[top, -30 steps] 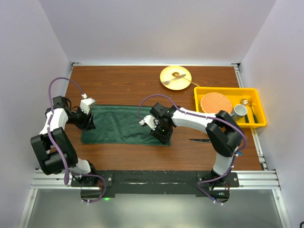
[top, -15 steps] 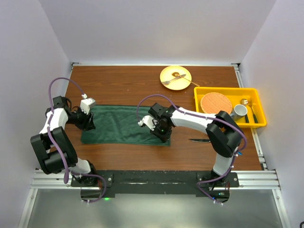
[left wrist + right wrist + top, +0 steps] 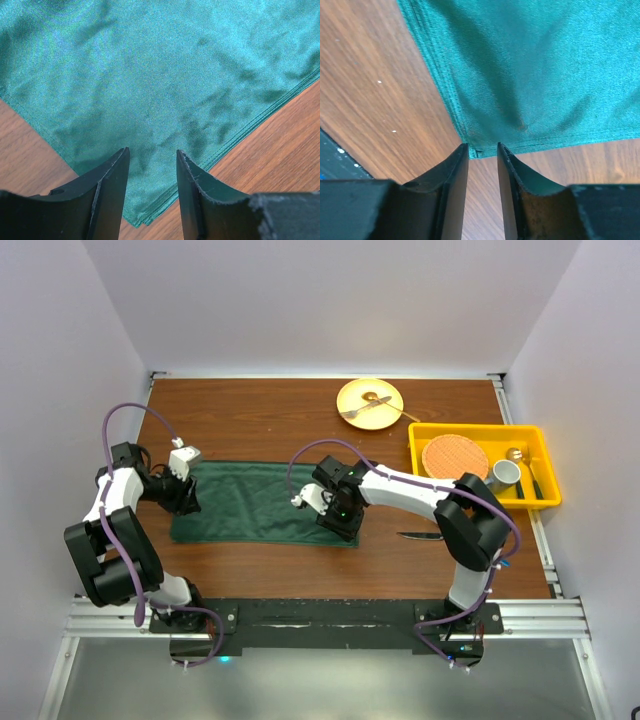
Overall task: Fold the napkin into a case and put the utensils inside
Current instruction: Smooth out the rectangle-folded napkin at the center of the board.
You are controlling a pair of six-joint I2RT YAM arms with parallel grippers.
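Both arms use white link shells joined by black joint housings: left arm, right arm. A purple cable runs loose along each arm. A small white camera block sits at each wrist. The bases bolt to a black plate on a silver rail. Left gripper and right gripper carry matte black fingers, their rims scuffed and chipped.

Green napkin of faintly shiny woven cloth, table of grained wood
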